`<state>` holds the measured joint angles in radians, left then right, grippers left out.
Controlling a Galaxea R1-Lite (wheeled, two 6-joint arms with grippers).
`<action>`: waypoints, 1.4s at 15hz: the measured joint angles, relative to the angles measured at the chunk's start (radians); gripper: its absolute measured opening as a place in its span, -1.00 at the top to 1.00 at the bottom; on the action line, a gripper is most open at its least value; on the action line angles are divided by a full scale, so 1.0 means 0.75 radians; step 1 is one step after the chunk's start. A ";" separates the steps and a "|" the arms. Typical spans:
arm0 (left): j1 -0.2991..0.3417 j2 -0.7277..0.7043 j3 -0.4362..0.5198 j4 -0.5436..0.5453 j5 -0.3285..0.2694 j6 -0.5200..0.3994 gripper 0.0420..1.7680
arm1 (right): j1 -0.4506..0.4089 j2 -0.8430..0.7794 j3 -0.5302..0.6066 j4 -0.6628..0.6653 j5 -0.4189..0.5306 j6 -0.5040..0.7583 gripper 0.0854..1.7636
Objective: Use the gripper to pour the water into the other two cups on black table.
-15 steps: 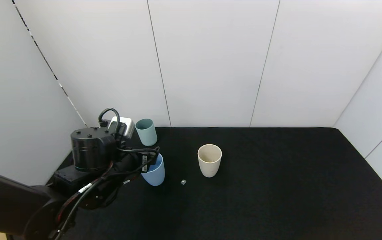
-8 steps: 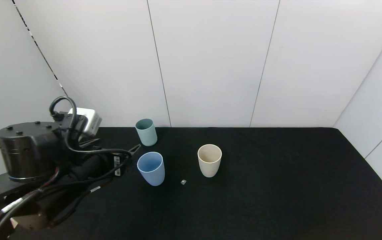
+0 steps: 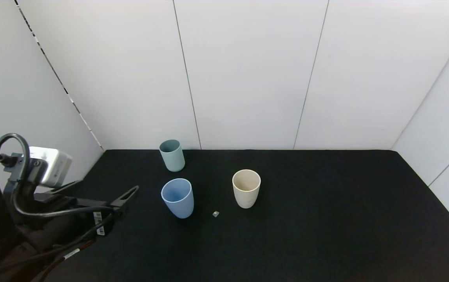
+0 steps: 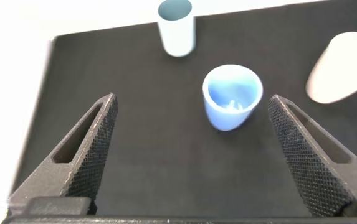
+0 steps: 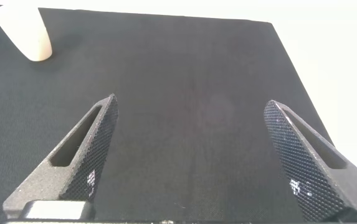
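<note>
Three cups stand upright on the black desk (image 3: 326, 219) in front of me, each apart from the others. One is the teal-green cup (image 3: 172, 155), at the far edge close to the white wall. One is the cream cup (image 3: 246, 188), nearer the middle of the desk. The third is a light blue cup (image 3: 177, 197), standing on the near side of the teal-green one and to the left of the cream one. One tiny pale speck (image 3: 215, 214) lies on the cloth between the light blue cup and the cream cup, nearer to me than both.

My left gripper (image 3: 99, 192) hangs over the left edge of the desk, left of the light blue cup and well clear of it. Its two fingers are spread wide and hold nothing. Through my left wrist camera I see the light blue cup (image 4: 231, 96) between the two spread fingers (image 4: 91, 149) but farther off, with something pale at its bottom that I cannot make out. The teal-green cup (image 4: 176, 27) stands beyond it and the cream cup (image 4: 343, 67) off to one side.

My right gripper (image 5: 194, 152) is out of my head view. Its wrist camera shows its two fingers parted and empty over bare black cloth, with the cream cup (image 5: 22, 32) far off.
</note>
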<state>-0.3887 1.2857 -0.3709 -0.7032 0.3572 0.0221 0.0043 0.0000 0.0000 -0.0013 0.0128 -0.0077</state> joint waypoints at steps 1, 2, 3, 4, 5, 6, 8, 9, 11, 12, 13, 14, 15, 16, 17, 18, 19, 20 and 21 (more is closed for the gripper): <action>0.025 -0.028 0.008 0.013 -0.009 0.004 -0.94 | 0.000 0.000 0.000 0.001 0.001 0.001 -0.94; 0.050 -0.059 0.012 0.055 -0.022 0.005 -0.94 | 0.000 0.000 0.000 0.000 0.001 0.001 -0.94; 0.080 -0.096 0.013 0.112 -0.056 0.006 -0.94 | 0.000 0.000 0.000 0.000 0.001 0.001 -0.94; 0.123 -0.145 0.013 0.179 -0.123 0.006 -0.94 | 0.000 0.000 0.000 0.000 0.001 0.001 -0.94; 0.167 -0.196 0.012 0.241 -0.199 0.006 -0.94 | 0.000 0.000 0.000 0.000 0.001 0.001 -0.94; 0.209 -0.253 0.012 0.313 -0.267 0.005 -0.94 | 0.000 0.000 0.000 0.000 0.000 0.001 -0.94; 0.280 -0.384 0.012 0.475 -0.365 0.005 -0.94 | 0.000 0.000 0.000 0.000 0.000 0.001 -0.94; 0.309 -0.452 0.012 0.546 -0.409 0.005 -0.94 | 0.000 0.000 0.000 0.000 0.001 0.001 -0.94; 0.357 -0.602 0.019 0.679 -0.488 0.004 -0.94 | 0.000 0.000 0.000 0.000 0.001 0.001 -0.94; 0.378 -0.676 0.027 0.738 -0.513 0.004 -0.94 | 0.000 0.000 0.000 0.000 0.001 0.001 -0.94; 0.398 -0.754 0.040 0.800 -0.536 0.004 -0.94 | 0.000 0.000 0.000 0.000 0.001 0.001 -0.94; 0.414 -0.827 0.056 0.850 -0.556 0.004 -0.94 | 0.000 0.000 0.000 0.000 0.001 0.001 -0.94; 0.428 -0.898 0.077 0.894 -0.573 0.003 -0.94 | 0.000 0.000 0.000 0.000 0.001 0.001 -0.94; 0.440 -0.975 0.101 0.936 -0.590 0.003 -0.94 | 0.000 0.000 0.000 0.000 0.000 0.001 -0.94; 0.448 -1.046 0.122 0.982 -0.604 0.003 -0.94 | 0.000 0.000 0.000 0.000 0.000 0.001 -0.94; 0.456 -1.122 0.143 1.037 -0.622 0.003 -0.94 | 0.000 0.000 0.000 0.000 0.000 0.001 -0.94; 0.462 -1.189 0.158 1.090 -0.637 0.003 -0.94 | 0.000 0.000 0.000 0.000 0.001 0.001 -0.94; 0.468 -1.251 0.173 1.132 -0.645 0.004 -0.94 | 0.000 0.000 0.000 0.000 0.000 0.001 -0.94; 0.474 -1.309 0.192 1.151 -0.649 0.004 -0.94 | 0.000 0.000 0.000 0.000 0.000 0.001 -0.94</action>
<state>-0.0332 0.3040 -0.2266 0.1602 -0.1294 0.0253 0.0043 0.0000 0.0000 -0.0013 0.0130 -0.0072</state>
